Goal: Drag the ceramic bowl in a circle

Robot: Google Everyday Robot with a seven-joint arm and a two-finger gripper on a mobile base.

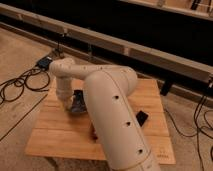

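Observation:
My white arm fills the middle of the camera view and bends back to the left over a wooden table (55, 135). The gripper (75, 102) hangs below the wrist, down at the table's left part. Right under and beside it lies a small dark round thing with a greyish rim, the ceramic bowl (80, 108); the gripper hides much of it. I cannot tell whether the gripper touches or holds the bowl.
A flat black rectangular object (142, 118) lies on the table right of the arm. Cables (20, 85) and a small black box (44, 62) lie on the floor at the left. A long dark rail (150, 55) runs behind the table.

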